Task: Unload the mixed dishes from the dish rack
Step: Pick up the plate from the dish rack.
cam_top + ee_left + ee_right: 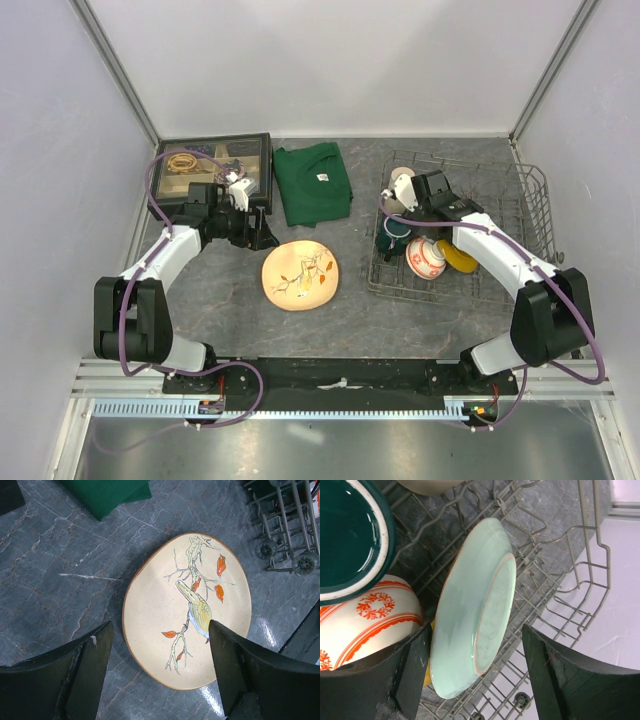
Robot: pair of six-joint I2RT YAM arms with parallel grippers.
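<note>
The cream plate [300, 275] with a bird on a branch [187, 610] lies flat on the table. My left gripper [258, 232] hangs open just left of and above it, holding nothing [160, 626]. In the dish rack [470, 290] my right gripper [398, 212] is open and straddles the pale green plate [470, 615], which stands on edge; its fingers [415, 665] are not touching it. Beside it are the red-and-white bowl [365, 620] [425, 258], the dark green mug [345, 535], the beige tumbler [402, 183] and the small yellow plate [458, 257].
A folded green cloth [312, 183] lies at the back centre. A black compartmented tray [215, 160] stands at the back left, right behind the left gripper. The rack's raised wire side [580, 580] lies close beyond the right gripper's outer finger.
</note>
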